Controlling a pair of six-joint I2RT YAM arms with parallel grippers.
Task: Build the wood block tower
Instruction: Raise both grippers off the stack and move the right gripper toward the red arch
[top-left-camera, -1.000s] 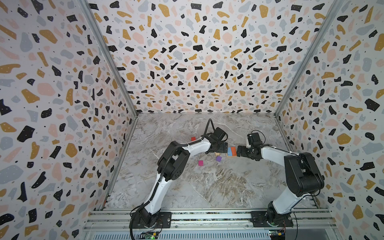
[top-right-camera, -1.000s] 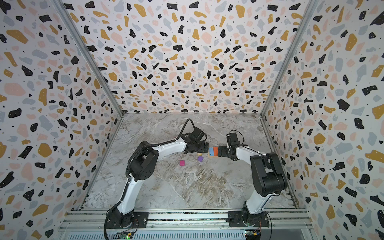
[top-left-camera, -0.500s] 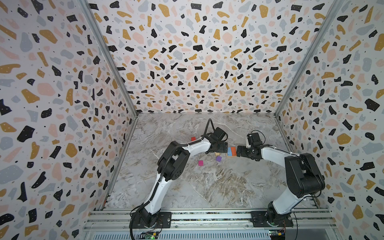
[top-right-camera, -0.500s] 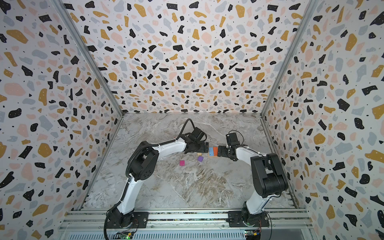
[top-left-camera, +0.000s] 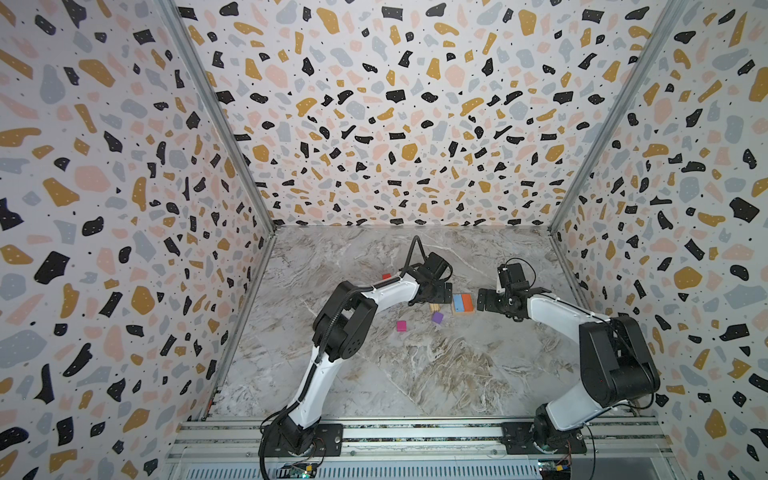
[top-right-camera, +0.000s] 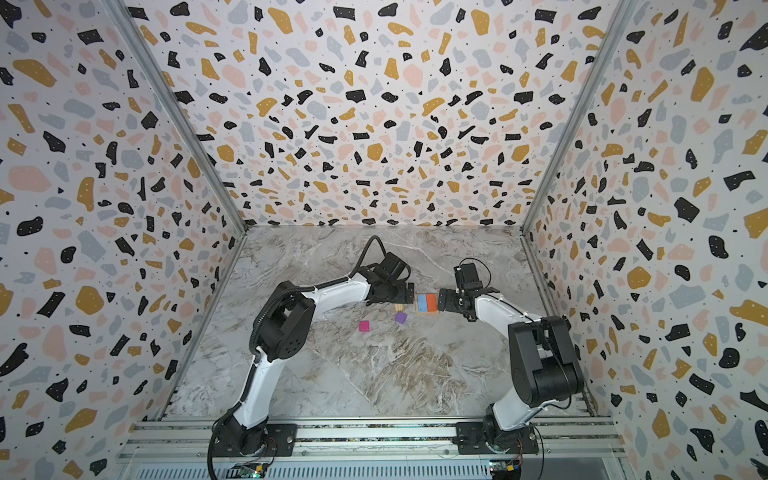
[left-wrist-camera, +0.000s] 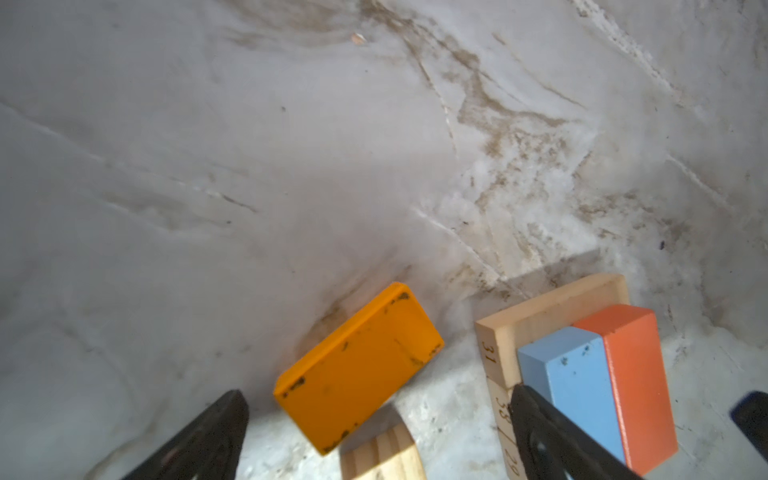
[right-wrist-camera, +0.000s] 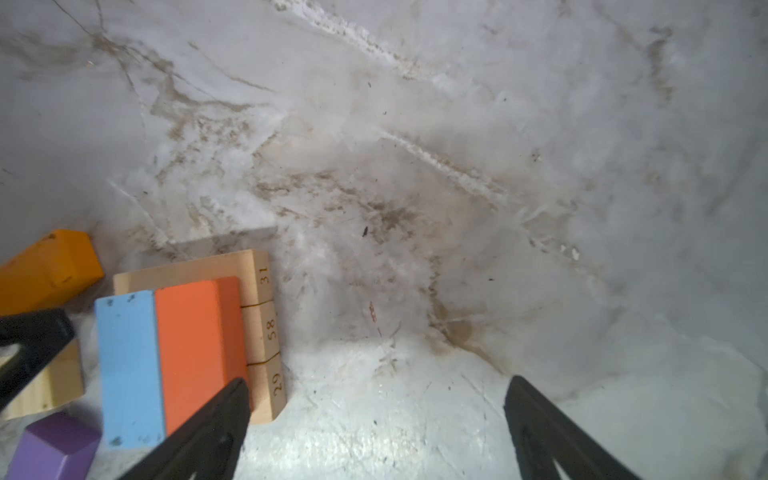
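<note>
Left pincer (left-wrist-camera: 376, 395) apart, reaching low toward tower (top-left-camera: 462, 302), right pincer (right-wrist-camera: 377, 382) apart, reaching low from opposite side

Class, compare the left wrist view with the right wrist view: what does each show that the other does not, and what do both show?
Only the left wrist view: both fingers of the open left gripper, and the whole top face of the yellow block. Only the right wrist view: the purple cube, and both fingers of the open right gripper. Both: the blue block and orange block side by side on tan bars numbered 31, 58, 29, plus part of the yellow block.
</note>
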